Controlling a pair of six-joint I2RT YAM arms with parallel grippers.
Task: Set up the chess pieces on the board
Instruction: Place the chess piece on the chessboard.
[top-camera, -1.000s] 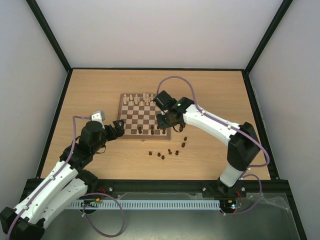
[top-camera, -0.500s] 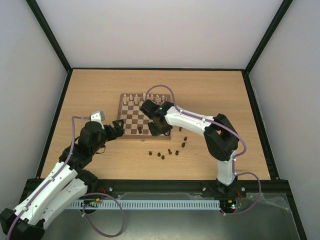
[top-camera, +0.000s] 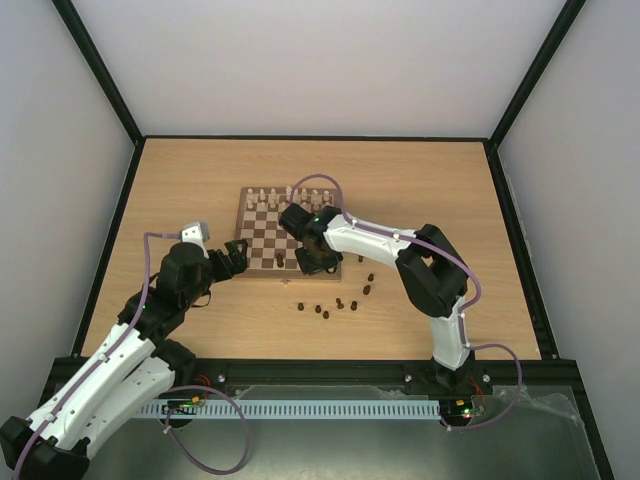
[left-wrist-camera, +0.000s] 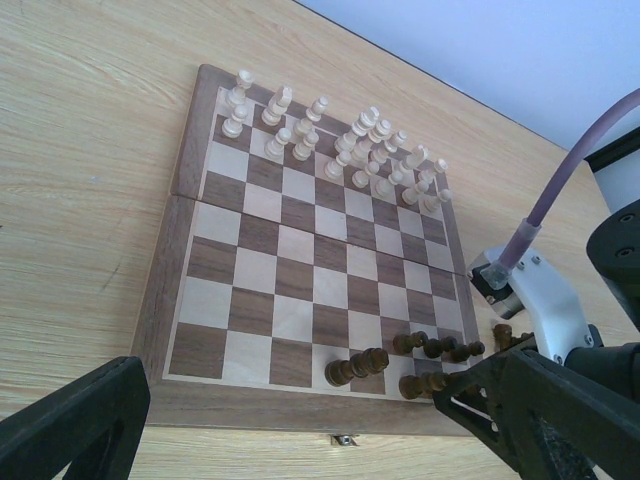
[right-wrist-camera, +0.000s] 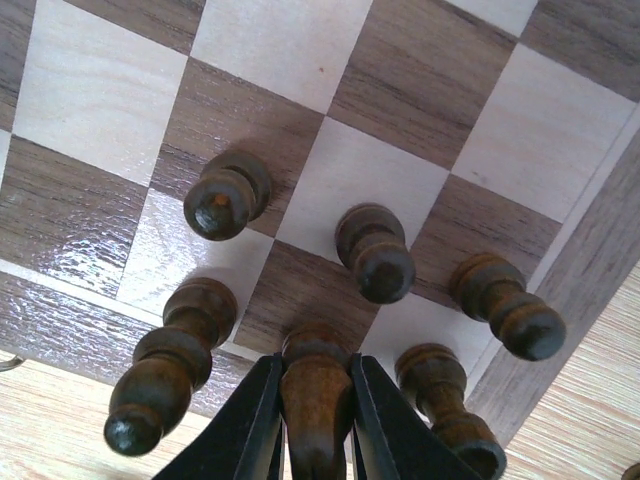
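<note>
One dark chessman (right-wrist-camera: 315, 400) upright, lengthwise between right jaws (over board (right-wrist-camera: 400, 90))

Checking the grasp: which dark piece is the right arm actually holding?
The dark piece at the bottom centre of the right wrist view, clamped between the right jaws; the five others nearby stand outside them.

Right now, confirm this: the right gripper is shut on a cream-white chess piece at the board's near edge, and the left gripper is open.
Wrong in one respect: the piece is dark brown, not cream-white. The right wrist view shows the right gripper shut on a dark brown chess piece at the board's near edge; the left gripper is open.
</note>
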